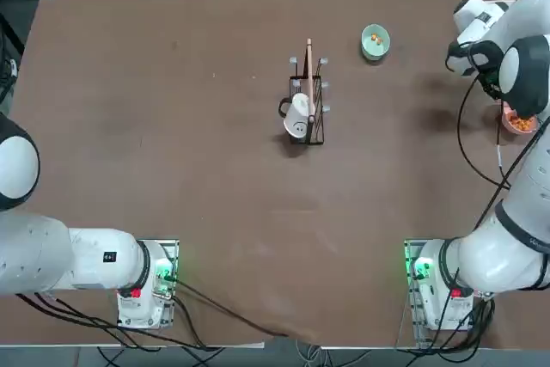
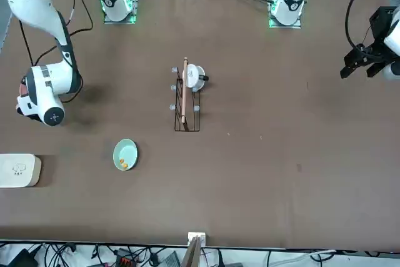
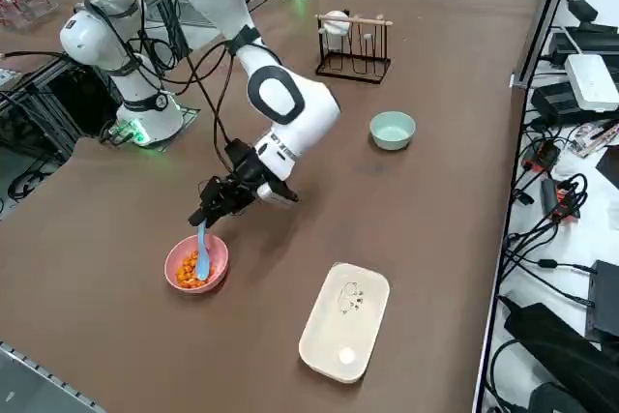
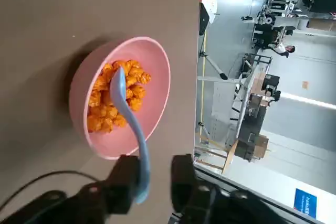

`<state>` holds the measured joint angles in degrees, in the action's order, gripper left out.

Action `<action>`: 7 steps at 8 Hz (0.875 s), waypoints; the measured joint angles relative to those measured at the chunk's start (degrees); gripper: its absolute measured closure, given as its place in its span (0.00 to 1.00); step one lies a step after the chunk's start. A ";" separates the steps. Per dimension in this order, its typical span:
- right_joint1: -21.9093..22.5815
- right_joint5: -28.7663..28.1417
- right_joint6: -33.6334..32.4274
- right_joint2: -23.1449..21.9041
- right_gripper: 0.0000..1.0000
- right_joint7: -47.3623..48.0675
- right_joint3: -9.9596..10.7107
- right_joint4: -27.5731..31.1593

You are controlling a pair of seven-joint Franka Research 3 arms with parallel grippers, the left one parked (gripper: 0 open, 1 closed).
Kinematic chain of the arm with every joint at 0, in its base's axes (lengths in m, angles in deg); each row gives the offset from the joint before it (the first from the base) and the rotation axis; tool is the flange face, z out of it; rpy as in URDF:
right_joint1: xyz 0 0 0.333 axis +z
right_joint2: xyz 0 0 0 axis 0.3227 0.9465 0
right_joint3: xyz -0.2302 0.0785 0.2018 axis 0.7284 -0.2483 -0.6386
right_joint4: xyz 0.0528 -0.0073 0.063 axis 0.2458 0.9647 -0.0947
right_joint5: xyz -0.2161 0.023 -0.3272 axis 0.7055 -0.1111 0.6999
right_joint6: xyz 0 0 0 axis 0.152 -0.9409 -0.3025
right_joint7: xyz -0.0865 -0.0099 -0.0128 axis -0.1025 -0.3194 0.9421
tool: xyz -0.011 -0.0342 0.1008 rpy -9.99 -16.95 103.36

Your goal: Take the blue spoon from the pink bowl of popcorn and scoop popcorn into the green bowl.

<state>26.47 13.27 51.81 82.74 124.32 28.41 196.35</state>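
The pink bowl (image 4: 157, 64) stands near the table's right edge, filled with orange popcorn (image 4: 105, 109). The blue spoon (image 4: 131, 119) rests with its scoop in the popcorn and its handle sloping up between my fingers. My right gripper (image 4: 156, 163) hovers just above the bowl's rim. It is open: the handle leans on one finger and a gap shows to the other. In the side view the spoon (image 3: 202, 247) hangs below the gripper (image 3: 206, 218) into the pink bowl (image 3: 221, 260). The green bowl (image 1: 375, 43) sits farther along the table with a few popcorn pieces inside.
A black wire rack (image 1: 314, 107) holding a white mug (image 1: 297, 119) and a wooden stick stands mid-table. A cream-white box (image 3: 344, 321) lies near the pink bowl by the table edge. The table's right edge runs close to the pink bowl.
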 joint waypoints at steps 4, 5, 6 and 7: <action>-0.08 -12.55 0.11 -6.24 0.00 -11.71 -0.41 -2.04; -0.44 -17.01 0.10 -7.15 0.00 -15.19 -0.38 -3.14; -1.50 -19.36 0.11 -7.53 0.00 -18.03 -0.36 -4.09; -2.77 -22.51 0.15 -7.56 0.00 -21.69 -0.31 -5.34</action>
<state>23.70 -9.24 51.95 75.17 102.63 28.10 191.01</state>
